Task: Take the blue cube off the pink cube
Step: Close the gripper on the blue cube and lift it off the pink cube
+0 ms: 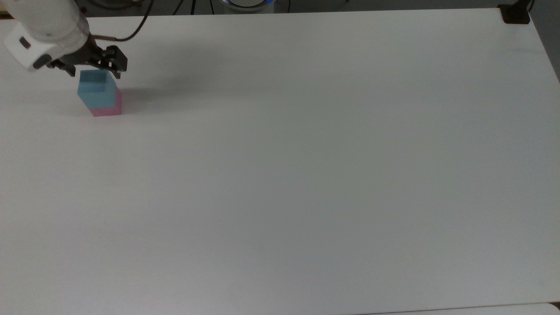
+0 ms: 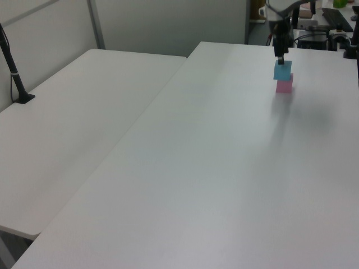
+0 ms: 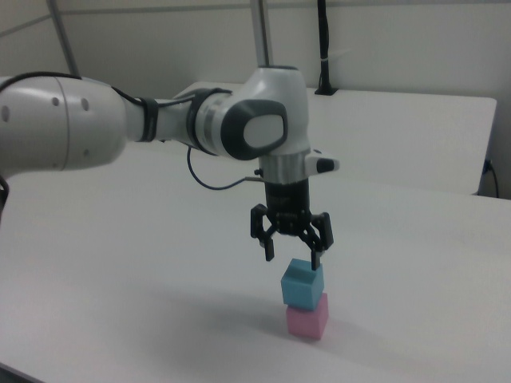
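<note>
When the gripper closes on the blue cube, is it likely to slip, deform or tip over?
The blue cube looks stiff: flat matte faces and crisp edges, so it probably will not deform or slip much. It sits slightly offset and turned on the pink cube, so an off-centre squeeze might nudge the stack. The gripper hovers open just above it.
</note>
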Controlling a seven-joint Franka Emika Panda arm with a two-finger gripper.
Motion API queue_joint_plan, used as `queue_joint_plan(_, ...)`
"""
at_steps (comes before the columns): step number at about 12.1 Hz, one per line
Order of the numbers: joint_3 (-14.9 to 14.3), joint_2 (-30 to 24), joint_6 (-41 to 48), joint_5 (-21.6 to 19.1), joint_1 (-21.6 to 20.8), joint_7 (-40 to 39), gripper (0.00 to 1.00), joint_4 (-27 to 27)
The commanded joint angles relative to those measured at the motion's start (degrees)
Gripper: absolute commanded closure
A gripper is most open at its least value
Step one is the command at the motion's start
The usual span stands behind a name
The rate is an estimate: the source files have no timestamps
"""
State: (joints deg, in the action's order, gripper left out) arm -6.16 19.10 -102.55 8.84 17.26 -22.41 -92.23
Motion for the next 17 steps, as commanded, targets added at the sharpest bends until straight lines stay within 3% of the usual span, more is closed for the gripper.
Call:
queue_joint_plan(1,-0.2,0.4,-2.2,1.6,0.2,-1.0,0.00,-1.2)
queue_joint_plan(9,-0.2,1.4,-3.4,2.4,0.1,-0.9,0.00,-2.1)
queue_joint_plan(10,-0.1,1.6,-4.5,2.5,0.1,-0.9,0.06,-2.6)
queue_joint_plan(11,-0.1,1.6,-6.2,2.5,0.0,-0.8,0.24,-4.1)
queue_joint_plan(12,-0.1,1.6,-6.6,2.5,-0.1,-0.8,0.55,-4.5)
queue_joint_plan(13,-0.1,0.9,-5.9,2.3,-0.5,-0.5,0.74,-4.3)
queue_joint_plan(15,0.5,-1.2,0.1,1.4,-3.0,0.2,0.77,-1.4)
queue_joint_plan(17,0.5,-1.3,4.9,-0.7,-9.1,4.1,0.76,0.9)
